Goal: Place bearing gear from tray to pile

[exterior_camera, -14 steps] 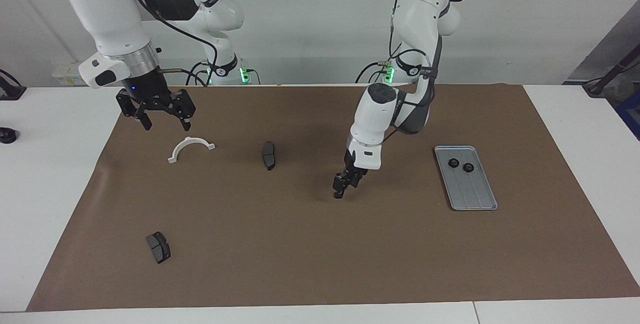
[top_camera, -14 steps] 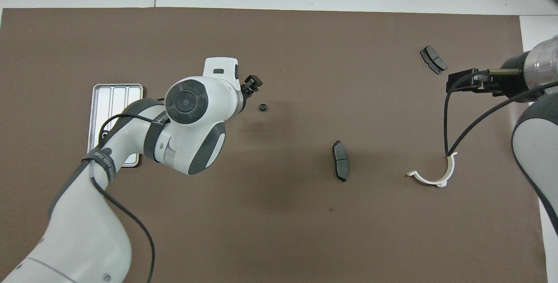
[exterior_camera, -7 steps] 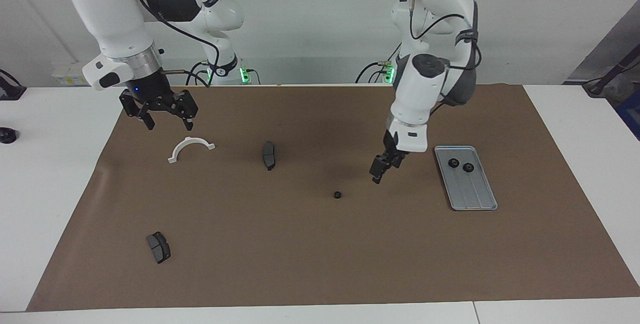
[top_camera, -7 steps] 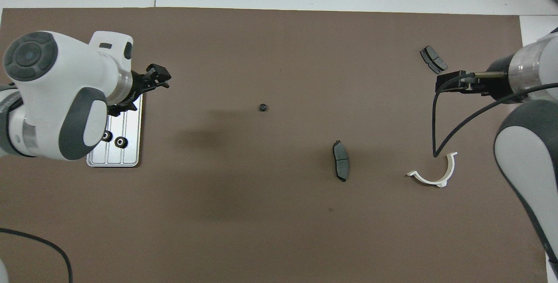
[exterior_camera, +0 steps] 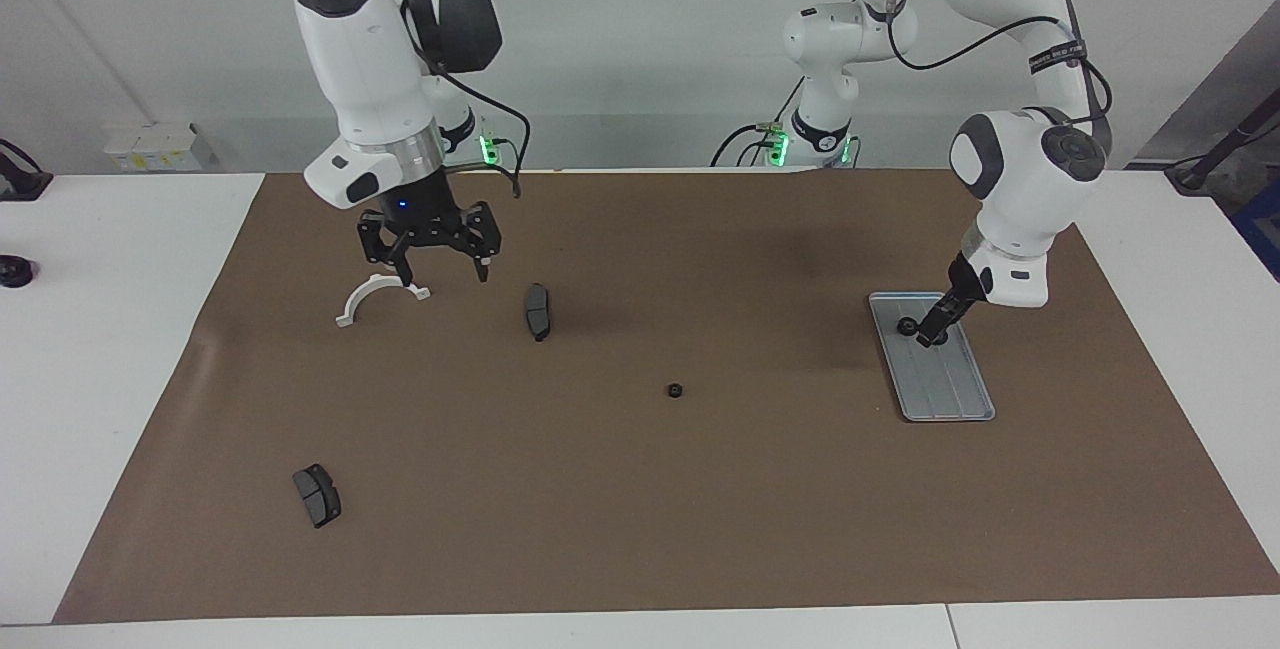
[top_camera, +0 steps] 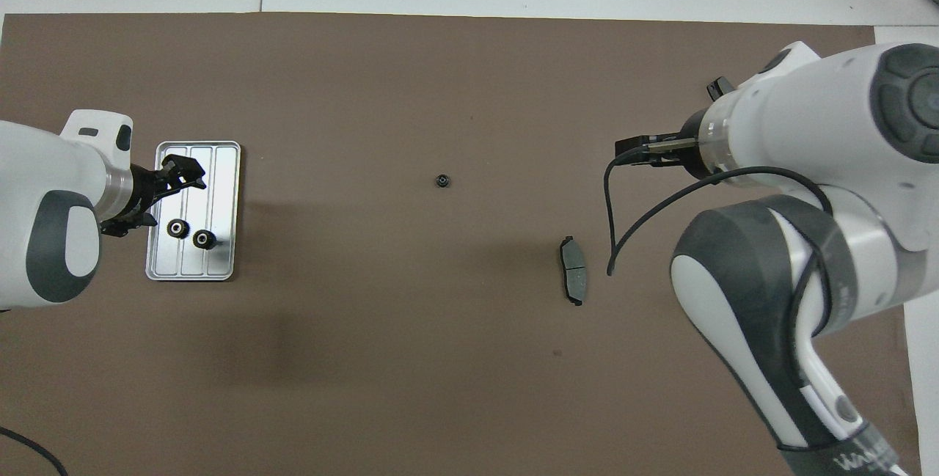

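My left gripper (exterior_camera: 935, 329) hangs low over the tray (exterior_camera: 950, 391), its fingers apart and holding nothing, its tips at the end of the tray nearer the robots. In the overhead view the left gripper (top_camera: 183, 171) lies over the ridged floor of the tray (top_camera: 224, 160). Two black gears rest on the tray side by side — one gear (top_camera: 177, 228) and a second gear (top_camera: 203, 239) — and from the facing view the fingertips cover one of them; I cannot tell whether they touch it.

The tray sits flat on the brown mat (exterior_camera: 640, 509) toward the left arm's end of the table. Well apart from it, near the middle of the mat, a lone black gear (exterior_camera: 675, 390) lies by itself — the only piece of the pile so far.

My right gripper (exterior_camera: 437, 259) hovers with its fingers spread wide and empty, over the mat between the white half-ring (exterior_camera: 380, 297) and a dark brake pad (exterior_camera: 538, 310). A second brake pad (exterior_camera: 317, 495) lies farther from the robots, toward the right arm's end of the table.
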